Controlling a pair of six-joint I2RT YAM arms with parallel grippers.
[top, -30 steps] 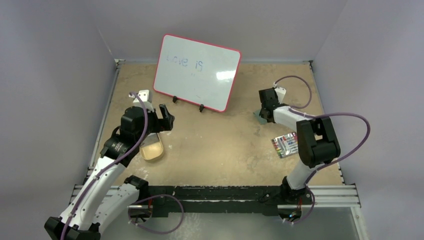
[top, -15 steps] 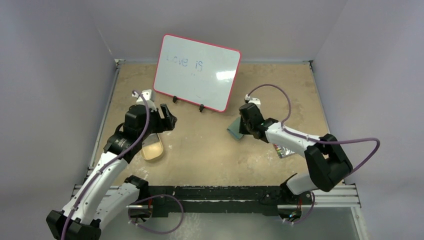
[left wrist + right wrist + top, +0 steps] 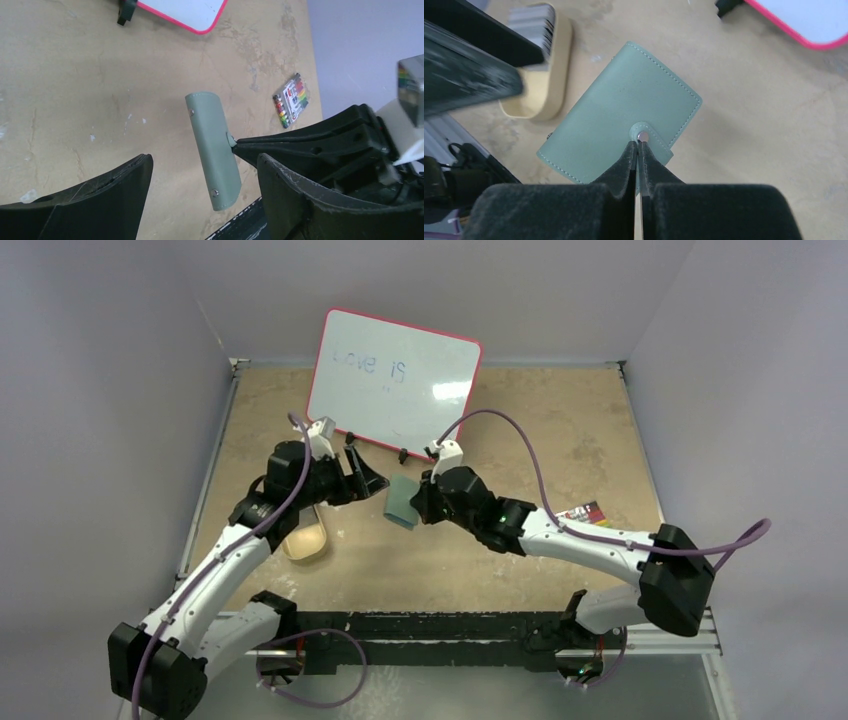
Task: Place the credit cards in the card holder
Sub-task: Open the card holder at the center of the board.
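Your right gripper point(image 3: 637, 145) holds its fingers pinched tight on the snap tab of the card holder point(image 3: 624, 120), which sticks out closed just ahead of those fingertips, held up off the table. Your left gripper point(image 3: 203, 162) faces it with fingers spread wide, and the card holder sits just ahead of the gap between them, touching neither. Farther off, a tan dish point(image 3: 541, 65) lies on the table below the left fingers, and the whiteboard point(image 3: 395, 380) stands beyond both grippers.

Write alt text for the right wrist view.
The shut right gripper pinches the snap tab of a closed sage-green card holder over the table. A beige dish sits beyond it, a red-rimmed whiteboard at top right.
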